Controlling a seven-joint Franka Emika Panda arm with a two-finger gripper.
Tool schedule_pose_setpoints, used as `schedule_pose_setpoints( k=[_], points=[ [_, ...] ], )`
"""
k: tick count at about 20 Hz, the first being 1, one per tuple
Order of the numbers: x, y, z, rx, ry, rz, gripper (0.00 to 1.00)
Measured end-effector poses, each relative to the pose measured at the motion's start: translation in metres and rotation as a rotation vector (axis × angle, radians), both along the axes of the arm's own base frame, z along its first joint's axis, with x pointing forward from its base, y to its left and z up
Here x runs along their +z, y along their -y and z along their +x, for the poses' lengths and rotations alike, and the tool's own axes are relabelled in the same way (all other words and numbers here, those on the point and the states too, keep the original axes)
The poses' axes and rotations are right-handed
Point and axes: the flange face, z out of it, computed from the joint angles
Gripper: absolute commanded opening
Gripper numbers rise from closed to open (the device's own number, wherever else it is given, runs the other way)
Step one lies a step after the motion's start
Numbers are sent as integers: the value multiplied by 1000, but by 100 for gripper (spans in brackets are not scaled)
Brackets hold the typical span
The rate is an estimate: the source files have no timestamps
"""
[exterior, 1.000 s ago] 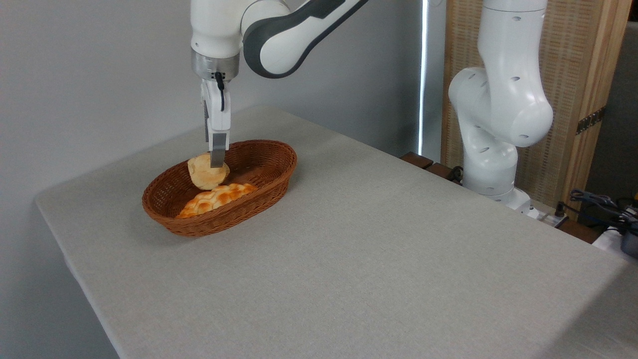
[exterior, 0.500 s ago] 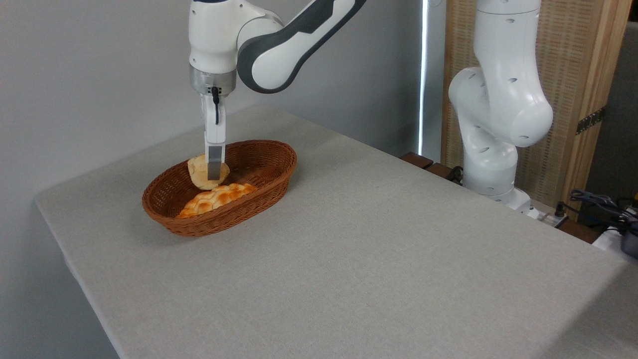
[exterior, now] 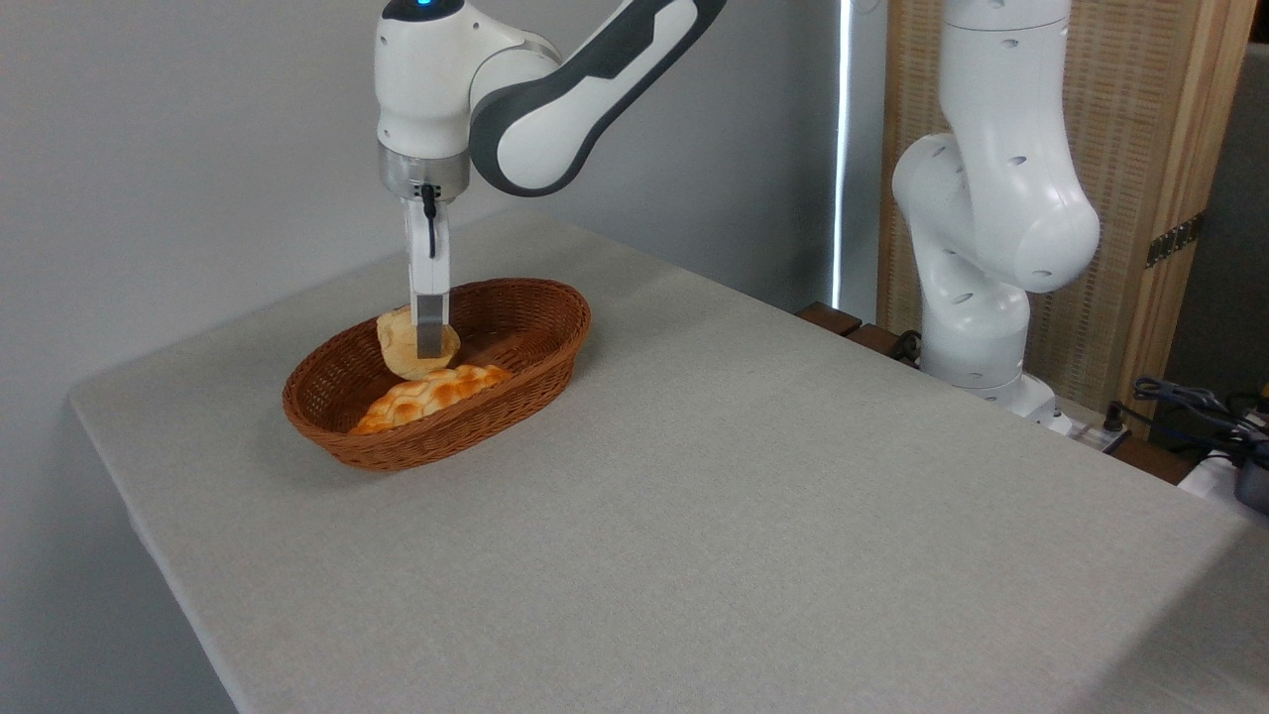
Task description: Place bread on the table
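Gripper (exterior: 430, 342) is hanging straight down into the basket and is still closing on the bread (exterior: 416, 342), one finger crossing its pale flat face, the other hidden behind it, so the bun sits on edge over the basket's middle. Working from the near edge back: the table (exterior: 694, 516) is a big stretch of plain grey-beige cloth, matte and slightly woven looking, with nothing on it toward the near and right edges. Then near the far left corner sits the wicker basket (exterior: 540, 342), brown, oval, tightly woven with a rolled rim. Inside, the loaf (exterior: 431, 394) lies flat, orange-brown and bumpy, right under the bun, maybe touching it, hard to say. My guess is the bun is very light and squishy, so a hard pinch could dent it, and the smooth underside may slip a bit. Pinching across its thickness near the middle seems the sane spot. Behind it all there's a plain grey wall.
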Motion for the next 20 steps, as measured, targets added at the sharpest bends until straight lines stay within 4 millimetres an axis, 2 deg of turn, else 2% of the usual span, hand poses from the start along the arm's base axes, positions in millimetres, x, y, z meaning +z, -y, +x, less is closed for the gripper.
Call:
schedule_pose_setpoints(
  k=[4, 6, 10, 20],
  points=[
    [1, 0, 1, 1, 3, -2, 27],
    [7, 0, 3, 4, 14, -9, 19],
    [19, -3, 7, 12, 33, -20, 14],
    [21, -5, 9, 18, 38, -22, 11]
  ],
)
